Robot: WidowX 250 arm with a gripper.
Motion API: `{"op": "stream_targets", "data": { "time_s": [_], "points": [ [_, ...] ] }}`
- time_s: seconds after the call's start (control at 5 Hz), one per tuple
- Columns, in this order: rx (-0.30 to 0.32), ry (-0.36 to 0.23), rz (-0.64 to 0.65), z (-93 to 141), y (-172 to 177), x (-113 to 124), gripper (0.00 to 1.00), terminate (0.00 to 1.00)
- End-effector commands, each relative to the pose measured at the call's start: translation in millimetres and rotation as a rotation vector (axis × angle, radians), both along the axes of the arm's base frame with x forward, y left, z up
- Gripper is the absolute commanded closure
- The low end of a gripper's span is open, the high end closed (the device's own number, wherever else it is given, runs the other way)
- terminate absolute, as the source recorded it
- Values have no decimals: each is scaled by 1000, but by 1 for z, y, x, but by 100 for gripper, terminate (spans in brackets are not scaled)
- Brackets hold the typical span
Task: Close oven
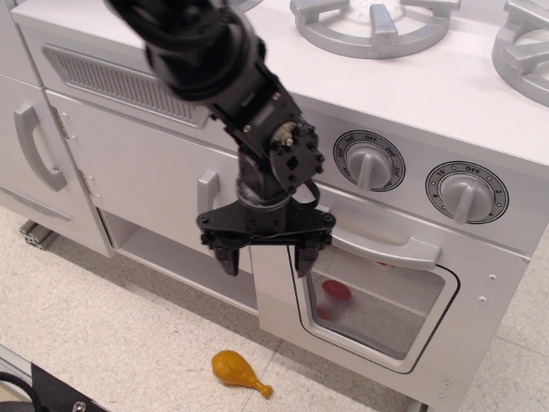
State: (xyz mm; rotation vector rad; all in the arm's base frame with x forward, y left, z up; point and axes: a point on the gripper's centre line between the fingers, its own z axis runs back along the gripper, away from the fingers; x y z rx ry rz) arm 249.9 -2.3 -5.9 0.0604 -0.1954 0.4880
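Now the oven [390, 300] sits low at the right of the toy kitchen, its door flat against the front, grey handle [386, 250] across the top and something red [336, 290] behind the clear window. At the door's left edge hangs the black claw [262, 256], fingers spread wide and holding nothing; whether a finger touches the door I cannot tell. Two dials [369, 162] sit above on the front panel. On the floor lies a toy drumstick [238, 372].
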Motion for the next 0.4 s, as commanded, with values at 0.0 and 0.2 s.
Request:
{"op": "stream_targets", "data": {
  "time_s": [0.0,0.2],
  "points": [
    [-11,-22,-17,35,5,-17,0,0],
    [-11,-22,-17,35,5,-17,0,100]
  ]
}}
